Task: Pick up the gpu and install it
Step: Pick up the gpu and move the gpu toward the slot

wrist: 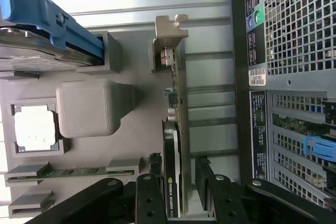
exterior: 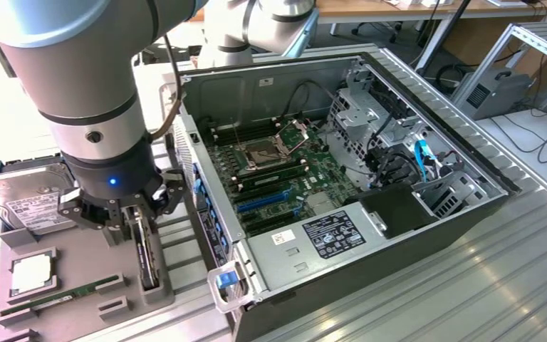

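The gpu (exterior: 146, 251) is a dark card standing on edge in a slot of the grey fixture tray (exterior: 82, 256), left of the computer case in the exterior view. In the wrist view the gpu (wrist: 173, 135) runs lengthwise, and its metal bracket (wrist: 170, 31) is at the end farthest from my fingers. My gripper (exterior: 133, 219) is low over the card. In the wrist view the gripper (wrist: 177, 199) is closed on the card, with one black finger on each side of the card's near end.
The open computer case (exterior: 464, 153) lies on its side, showing the motherboard with blue expansion slots (exterior: 260, 199). The tray also holds a hard drive (exterior: 25, 203), a CPU (exterior: 30, 273) and a green RAM stick (exterior: 60, 295). The case's rear grille (wrist: 294, 30) is close beside the card.
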